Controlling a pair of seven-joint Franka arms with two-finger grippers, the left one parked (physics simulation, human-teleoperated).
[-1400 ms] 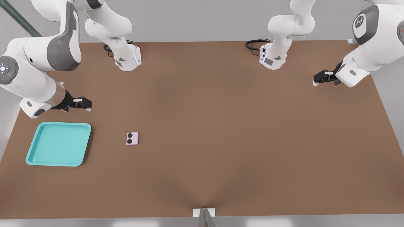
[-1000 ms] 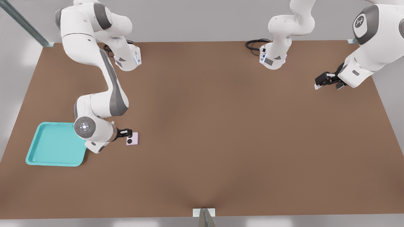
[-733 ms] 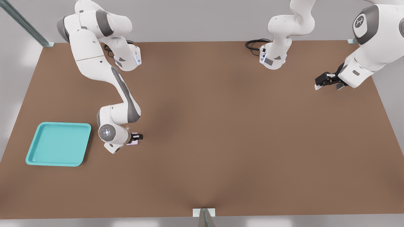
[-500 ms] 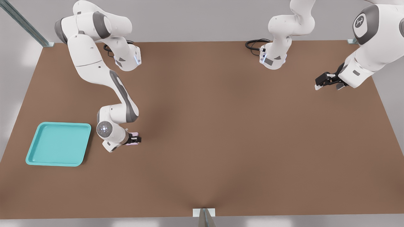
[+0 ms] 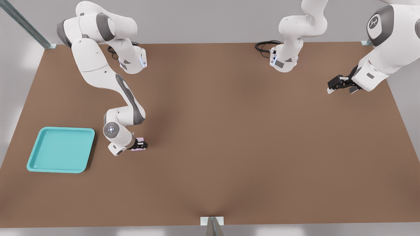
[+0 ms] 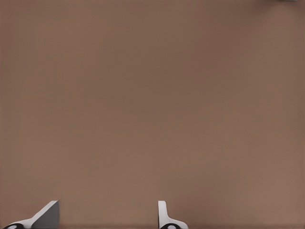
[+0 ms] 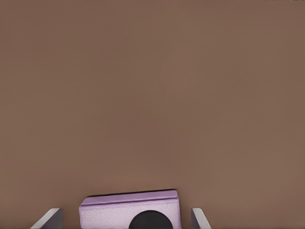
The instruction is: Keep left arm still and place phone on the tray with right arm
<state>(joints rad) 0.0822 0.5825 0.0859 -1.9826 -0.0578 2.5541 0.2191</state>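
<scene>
The pale pink-lilac phone (image 5: 141, 140) lies flat on the brown table, mostly hidden under my gripper (image 5: 140, 145) in the front view. The right wrist view shows the phone (image 7: 128, 205) with one black lens, between the two fingertips (image 7: 51, 217). A small gap remains on each side, so the gripper (image 7: 126, 220) stands open astride it. The turquoise tray (image 5: 59, 150) sits flat toward the front view's left of the phone, less than a tray's width from the gripper, with nothing in it.
Both arm bases (image 5: 133, 62) (image 5: 283, 60) stand at the table's far edge with black cables beside them. The parked arm's gripper (image 5: 339, 84) hangs over the front view's right side. A small metal bracket (image 5: 212, 221) marks the near edge.
The right arm swung from beside the tray over to the phone and lowered its gripper around it. In the last half second only the wrist shifted slightly. The phone has not moved.
</scene>
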